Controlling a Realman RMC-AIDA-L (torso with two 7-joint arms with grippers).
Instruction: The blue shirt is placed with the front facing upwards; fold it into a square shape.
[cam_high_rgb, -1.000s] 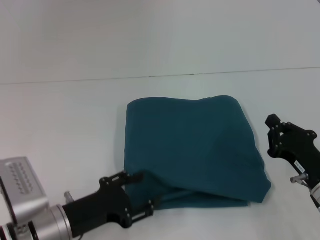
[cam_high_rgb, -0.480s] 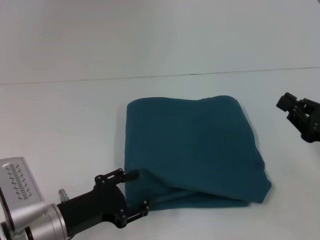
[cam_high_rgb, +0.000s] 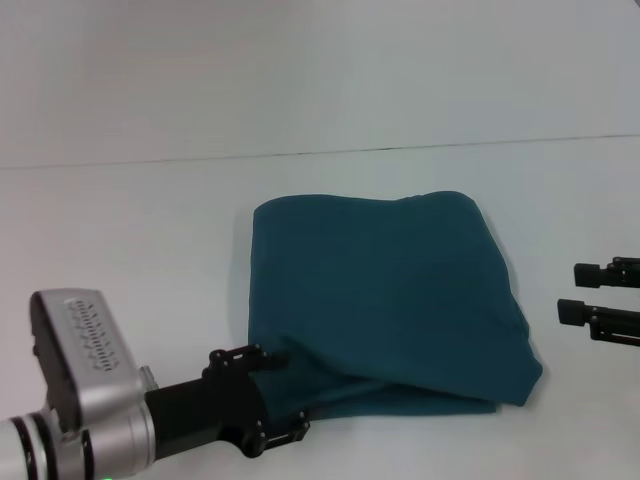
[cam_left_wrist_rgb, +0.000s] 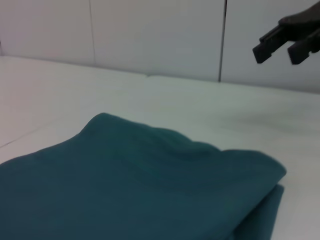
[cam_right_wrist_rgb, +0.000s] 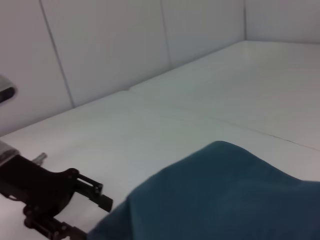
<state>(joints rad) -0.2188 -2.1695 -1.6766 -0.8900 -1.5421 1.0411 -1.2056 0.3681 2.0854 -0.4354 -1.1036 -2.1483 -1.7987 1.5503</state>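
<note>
**Q:** Looking at your head cam, what's nearest you down there?

**A:** Your left hand (cam_high_rgb: 285, 392), low at the near left. Its two black fingers are spread apart, sitting right at the near-left corner of the blue shirt (cam_high_rgb: 390, 295); the upper finger tip touches or just overlaps the cloth edge there. It's not clamping anything as far as you can see. The right wrist cam shows the same hand (cam_right_wrist_rgb: 92, 212) next to that corner, fingers apart.

**Q:** And the shirt itself?

**A:** It's folded into a rough square, plain teal side up, lying flat mid-worktop (cam_high_rgb: 130, 250). The near edge shows stacked layers, and the near-right corner juts out a bit. The far edge has a small bump. From the left wrist cam the shirt (cam_left_wrist_rgb: 130, 185) fills the lower part, layers visible at one corner.

**Q:** Right side?

**A:** Your right hand (cam_high_rgb: 590, 292) is out at the right edge, well apart from the shirt, fingers parted, holding nothing. A faint seam line crosses the worktop farther back.
</note>
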